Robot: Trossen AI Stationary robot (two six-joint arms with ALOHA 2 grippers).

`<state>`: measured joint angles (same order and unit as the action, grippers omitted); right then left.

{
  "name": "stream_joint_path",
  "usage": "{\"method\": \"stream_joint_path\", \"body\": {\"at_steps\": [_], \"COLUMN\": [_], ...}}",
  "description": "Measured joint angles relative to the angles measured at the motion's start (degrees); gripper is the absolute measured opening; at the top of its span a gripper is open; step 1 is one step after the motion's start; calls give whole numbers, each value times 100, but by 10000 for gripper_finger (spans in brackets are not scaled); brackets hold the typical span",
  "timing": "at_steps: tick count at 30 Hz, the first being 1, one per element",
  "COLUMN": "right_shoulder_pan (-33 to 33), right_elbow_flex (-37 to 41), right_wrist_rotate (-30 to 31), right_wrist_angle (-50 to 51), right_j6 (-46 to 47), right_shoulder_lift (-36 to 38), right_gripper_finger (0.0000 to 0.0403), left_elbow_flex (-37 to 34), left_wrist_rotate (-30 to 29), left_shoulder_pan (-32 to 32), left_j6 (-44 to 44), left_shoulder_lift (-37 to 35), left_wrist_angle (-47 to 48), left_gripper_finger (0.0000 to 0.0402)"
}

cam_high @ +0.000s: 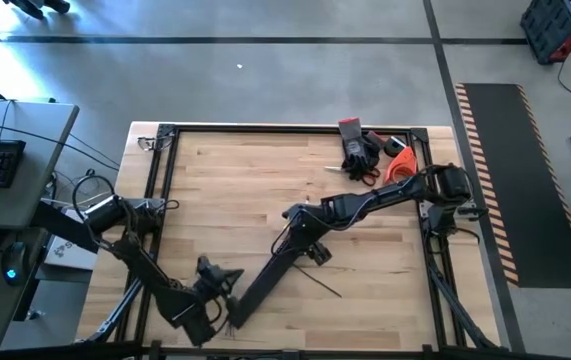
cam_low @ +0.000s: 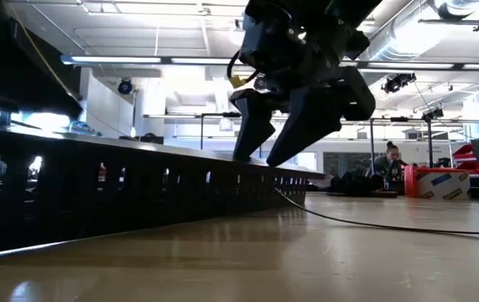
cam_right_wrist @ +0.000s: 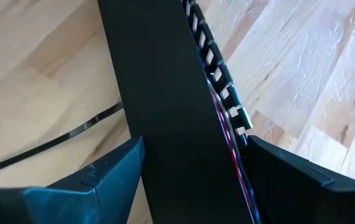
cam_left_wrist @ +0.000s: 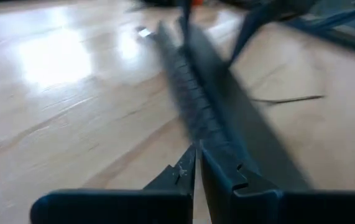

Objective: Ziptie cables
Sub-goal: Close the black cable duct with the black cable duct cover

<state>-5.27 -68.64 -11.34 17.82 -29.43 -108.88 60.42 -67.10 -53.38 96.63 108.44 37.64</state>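
Your right tool [cam_right_wrist: 193, 168] stands wide, straddling the black slotted bar [cam_right_wrist: 158, 93]; the cables [cam_right_wrist: 224, 121] run inside it between the fingers. Left tool [cam_left_wrist: 196, 165] is pinched shut at the bar's near end. Squeeze carelessly and the bar twists (cables may spill onto the bench [cam_high: 235, 180]).

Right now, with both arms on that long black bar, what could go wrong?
1. The right gripper straddles the slotted black bar, jaws open; closing could pinch the thin red and blue wires running along the bar's slotted edge.
2. The left gripper, jaws shut, sits at the bar's other end; uneven motion could twist it.
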Motion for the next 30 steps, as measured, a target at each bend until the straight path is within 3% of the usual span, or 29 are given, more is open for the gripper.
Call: {"method": "stream_joint_path", "body": {"at_steps": [5, 14, 21, 30], "right_shoulder_pan": [-58, -47, -49, -34], "right_elbow_flex": [9, -569, -636, -638], "right_wrist_rotate": [175, 232, 54, 227], "right_wrist_angle": [121, 923, 1237, 1496], "right_j6": [-255, -470, -1059, -1176], "right_shoulder_lift": [96, 142, 149, -199], "right_gripper_finger": [271, 271, 273, 318], "left_elbow_flex": [-171, -463, -466, -500], "left_wrist_rotate": [507, 662, 819, 1129], "left_shoulder_pan": [227, 281, 366, 566], "left_j6": [364, 159, -323, -1158], "left_shoulder_lift": [0, 0, 0, 0], "left_wrist_angle": [220, -360, -613, -1223], "left_gripper_finger": [0, 0, 0, 0]}}
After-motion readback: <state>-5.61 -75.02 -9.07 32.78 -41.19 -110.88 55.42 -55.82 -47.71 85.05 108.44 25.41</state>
